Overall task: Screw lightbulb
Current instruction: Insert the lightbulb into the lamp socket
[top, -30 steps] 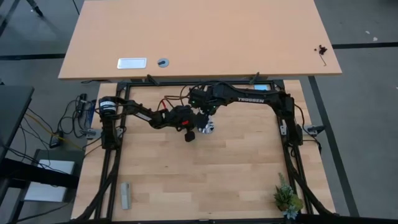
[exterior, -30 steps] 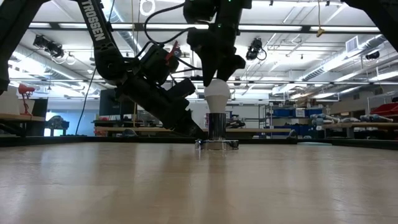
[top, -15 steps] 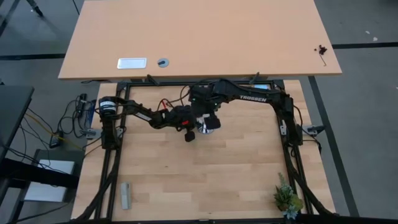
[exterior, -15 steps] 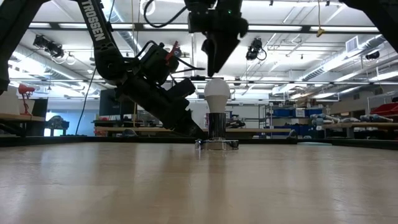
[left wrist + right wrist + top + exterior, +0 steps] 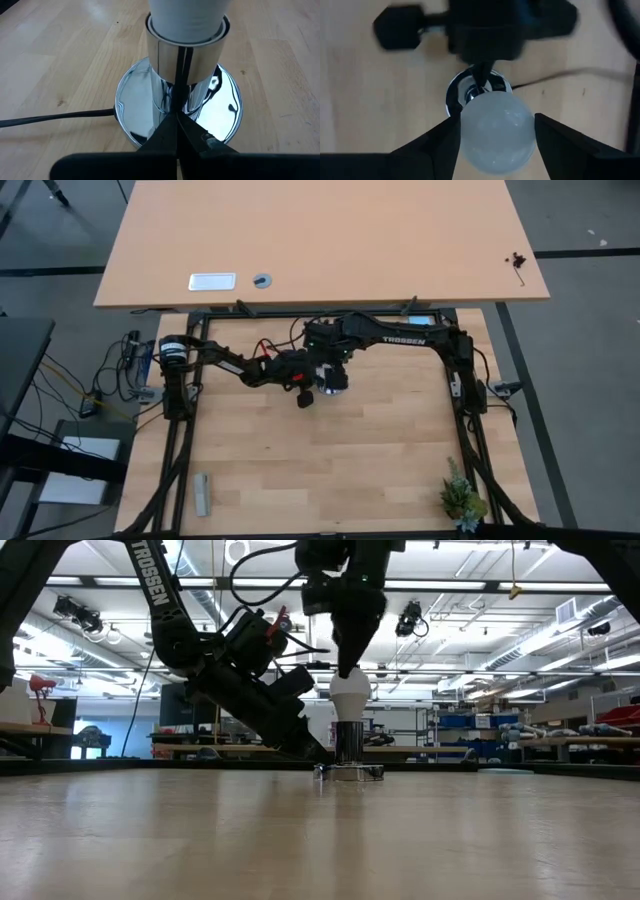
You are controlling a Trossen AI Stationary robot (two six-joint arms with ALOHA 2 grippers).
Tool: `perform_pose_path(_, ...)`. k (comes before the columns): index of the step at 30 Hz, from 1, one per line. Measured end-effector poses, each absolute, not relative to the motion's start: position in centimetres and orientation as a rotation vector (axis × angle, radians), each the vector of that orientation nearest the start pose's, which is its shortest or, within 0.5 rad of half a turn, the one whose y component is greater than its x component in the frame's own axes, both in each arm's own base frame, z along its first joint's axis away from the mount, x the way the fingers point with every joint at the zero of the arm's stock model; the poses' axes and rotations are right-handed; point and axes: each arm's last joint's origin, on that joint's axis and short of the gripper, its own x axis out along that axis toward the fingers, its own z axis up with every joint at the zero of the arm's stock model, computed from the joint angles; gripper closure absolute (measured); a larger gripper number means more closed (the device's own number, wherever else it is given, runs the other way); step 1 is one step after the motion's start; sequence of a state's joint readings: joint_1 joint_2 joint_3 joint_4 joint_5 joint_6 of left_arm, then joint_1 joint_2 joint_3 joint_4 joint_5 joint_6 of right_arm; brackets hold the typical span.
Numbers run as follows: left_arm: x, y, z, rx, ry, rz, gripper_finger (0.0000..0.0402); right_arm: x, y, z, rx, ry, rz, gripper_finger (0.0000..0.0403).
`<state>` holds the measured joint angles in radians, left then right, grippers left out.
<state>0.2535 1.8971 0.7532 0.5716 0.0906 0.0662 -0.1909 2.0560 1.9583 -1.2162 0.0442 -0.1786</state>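
While both arms meet near the back middle of the wooden table (image 5: 330,470), the lightbulb (image 5: 350,698) stands upright with its neck seated in the silver socket base (image 5: 349,752), which rests flat on the table top with a black cord (image 5: 55,116) running off from its foot; the right gripper (image 5: 347,668) comes down from directly above, and in the right wrist view its fingers (image 5: 432,142) sit on either side of the white globe (image 5: 498,131), spread about the bulb's width, edges at or just beside the glass; whether they actually press on it I cannot tell; in the low view the fingertips converge at the crown of the bulb; the left gripper (image 5: 176,127) reaches in low and slanted from the left side, its jaws pressed together into a single point that lies on the polished round foot of the socket base, touching or just short of the upright chrome collar (image 5: 187,57); from above, both wrists overlap over the socket so the bulb itself is mostly hidden there; a small grey block (image 5: 201,494) lies near the front left corner of the table, and a small green plant (image 5: 462,498) stands at the front right corner, both well apart from the arms.
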Motion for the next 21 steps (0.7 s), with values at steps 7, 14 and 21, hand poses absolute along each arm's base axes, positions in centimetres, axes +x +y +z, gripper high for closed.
perform_pose_path(7, 33.2, 8.3, 10.3, -0.034, 0.569, 0.14, 0.0401, 40.7, -8.7, 27.7, 0.468, 1.261, -0.49, 0.0166)
perform_pose_path(14, 33.2, 8.3, 10.3, -0.034, 0.569, 0.14, 0.0401, 40.9, -8.7, 27.4, 0.472, 1.253, -0.473, 0.0163)
perform_pose_path(21, 33.2, 8.3, 10.3, -0.034, 0.569, 0.14, 0.0401, 41.0, -8.4, 30.7, 0.24, 1.253, -0.274, 0.0155)
